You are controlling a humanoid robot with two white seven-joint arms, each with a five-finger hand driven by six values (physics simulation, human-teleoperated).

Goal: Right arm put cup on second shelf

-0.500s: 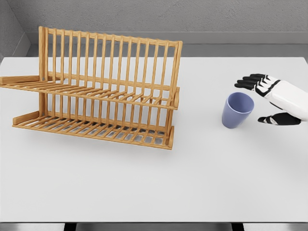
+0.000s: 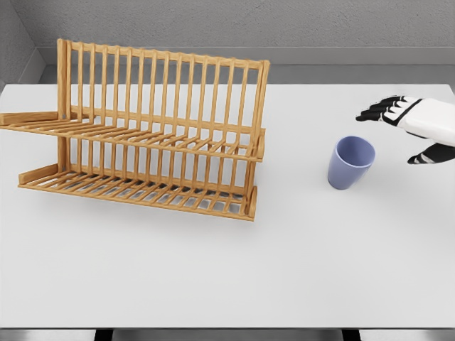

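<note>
So the right hand (image 2: 416,128) comes in from the right edge, up a bit above the white surface (image 2: 227,270), with its black-tipped fingers (image 2: 377,110) spread wide and the thumb hanging apart lower down. It's holding nothing. Only part of the hand is in the picture, so I can't really say how the wrist sits.

One cup (image 2: 350,162), just the one: blue-purple, standing upright with its mouth open to the top. It sits on the surface just left of and below the hand, near but not touching it, with a clear gap between the rim and the fingertips.

Further left, well apart from the cup, there's one wooden dish rack (image 2: 149,135). It has two slatted shelves, a lower one resting near the surface and a second one (image 2: 142,138) above it, plus a tall back of upright bars. Both shelves have nothing on them. Behind the surface runs a grey wall (image 2: 284,28). The cup is on the surface, not on either shelf.
</note>
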